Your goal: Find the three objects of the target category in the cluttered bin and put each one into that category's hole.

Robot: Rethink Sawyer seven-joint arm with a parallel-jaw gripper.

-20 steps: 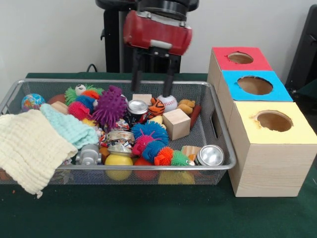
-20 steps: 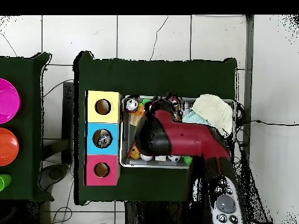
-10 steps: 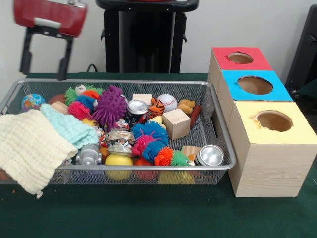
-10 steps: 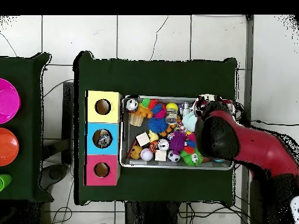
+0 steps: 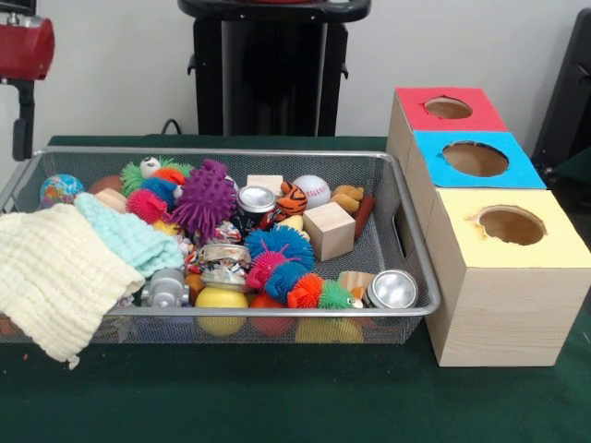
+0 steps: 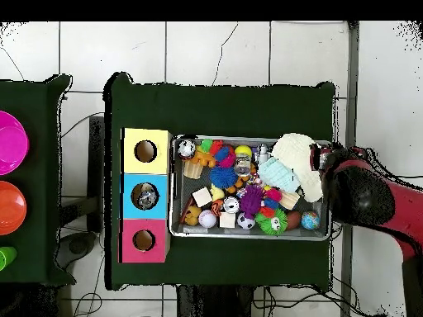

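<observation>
front view
gripper [image 5: 18, 138]: far upper left of the frame, outside the bin's left end; only a red housing and one dark finger show, so i cannot tell whether it is spread or pressed together; nothing seen in it.
bin [image 5: 277, 312]: wire mesh tray, centre-left, crowded with toys.
cloths: cream cloth [image 5: 51, 277] draped over the bin's lower-left rim, mint cloth [image 5: 129, 235] just beside it, inside the bin.
spiky balls: purple spiky ball [image 5: 205, 198] upper middle of the bin; blue spiky ball [image 5: 282, 245] in the centre.
cans: one silver can [image 5: 256, 200] upright just right of the purple ball; another can [image 5: 392, 289] at the bin's lower-right corner.
others: wooden cube [image 5: 329, 230] right of centre; baseball [image 5: 312, 190] behind it; yellow ball [image 5: 222, 300] at the front rim.
hole boxes: red box [image 5: 434, 125], blue box [image 5: 508, 171], yellow box [image 5: 554, 249] in a row right of the bin, each with a round hole on top.

overhead view
arm [image 6: 368, 194]: red and black, right of the frame, past the bin's right end.
bin contents: cream cloth at the upper right of the bin, toys spread to its left.
hole boxes: stacked along the bin's left side, yellow at top, red at bottom; something shiny shows in the blue box's hole.
</observation>
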